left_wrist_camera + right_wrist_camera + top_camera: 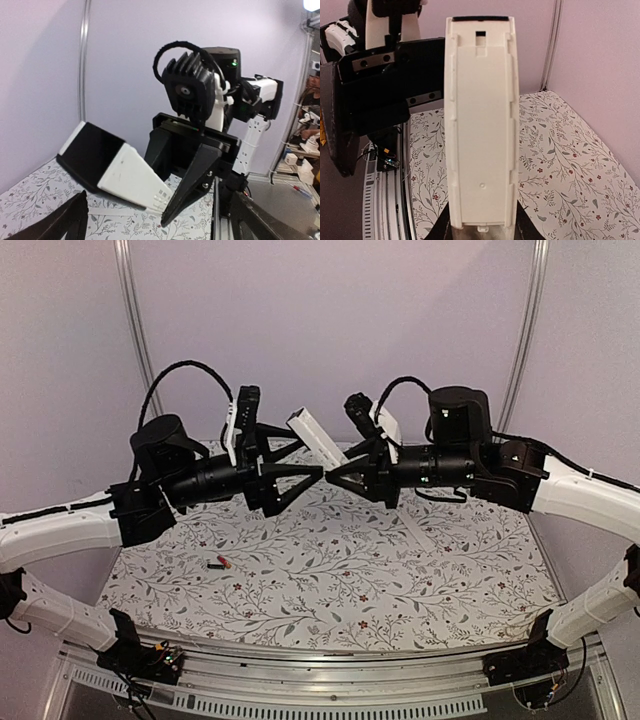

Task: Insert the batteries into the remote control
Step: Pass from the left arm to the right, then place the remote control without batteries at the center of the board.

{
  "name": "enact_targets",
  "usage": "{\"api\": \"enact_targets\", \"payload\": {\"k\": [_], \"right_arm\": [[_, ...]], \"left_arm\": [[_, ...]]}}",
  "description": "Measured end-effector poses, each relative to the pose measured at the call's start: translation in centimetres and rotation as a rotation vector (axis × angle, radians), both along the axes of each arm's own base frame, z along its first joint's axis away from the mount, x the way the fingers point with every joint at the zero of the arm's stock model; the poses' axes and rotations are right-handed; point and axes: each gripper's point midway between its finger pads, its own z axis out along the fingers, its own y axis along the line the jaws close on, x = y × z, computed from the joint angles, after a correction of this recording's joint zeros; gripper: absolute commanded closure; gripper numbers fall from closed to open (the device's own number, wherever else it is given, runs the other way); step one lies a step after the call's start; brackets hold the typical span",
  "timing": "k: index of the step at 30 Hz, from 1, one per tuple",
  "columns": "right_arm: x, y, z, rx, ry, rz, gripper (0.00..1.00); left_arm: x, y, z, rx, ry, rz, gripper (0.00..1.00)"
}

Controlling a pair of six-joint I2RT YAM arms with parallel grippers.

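The white remote control [313, 436] is held in the air between the two arms, tilted, its black patch at the far end. My right gripper [340, 462] is shut on its near end. The right wrist view shows its long white face [480, 125] upright between my right gripper [482, 232]. The left wrist view shows the remote [117, 172] with the right arm's finger against it. My left gripper [305, 460] is open and empty, facing the remote; its fingers [65, 220] stand apart either side. Two small batteries, one red and one dark, lie on the mat at the left.
The floral mat [330, 580] covers the table. A flat pale strip [114, 210] lies on the mat under the remote. Purple walls with metal posts [135, 330] close the back and sides. A metal rail [330, 680] runs along the near edge.
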Motion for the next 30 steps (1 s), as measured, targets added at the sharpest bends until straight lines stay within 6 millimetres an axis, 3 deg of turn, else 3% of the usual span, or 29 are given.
{"api": "enact_targets", "payload": {"k": [4, 7, 9, 12, 15, 19, 22, 26, 30], "right_arm": [[4.7, -1.6, -2.7, -0.057, 0.091, -0.254, 1.0], [8.8, -3.4, -8.7, -0.183, 0.222, -0.469, 1.0], [10.2, -4.4, -12.9, -0.275, 0.291, -0.568, 1.0], [10.8, -6.1, -20.2, -0.438, 0.402, -0.676, 1.0], [10.0, -7.5, -25.3, -0.56, 0.484, -0.729, 1.0], [9.3, -8.4, -28.7, -0.631, 0.544, -0.767, 1.0], [8.9, -8.9, -30.6, -0.665, 0.575, -0.789, 1.0], [8.1, -9.9, -32.6, -0.71, 0.609, -0.81, 0.94], [7.9, -10.2, -33.1, -0.716, 0.621, -0.823, 0.86]], "left_arm": [[3.4, 2.6, 1.1, -0.042, 0.048, 0.232, 0.0], [6.3, 5.8, 1.4, -0.073, 0.114, 0.432, 0.0], [8.5, 8.2, 0.5, -0.073, 0.179, 0.569, 0.0], [11.1, 11.3, -1.8, -0.052, 0.28, 0.738, 0.0], [12.2, 13.9, -5.0, -0.026, 0.368, 0.856, 0.0], [12.0, 16.1, -8.9, 0.005, 0.46, 0.943, 0.01], [11.9, 17.6, -10.6, 0.013, 0.513, 0.997, 0.01], [11.9, 18.9, -11.8, 0.013, 0.558, 1.046, 0.02], [11.8, 19.2, -12.5, 0.014, 0.585, 1.059, 0.02]]}}
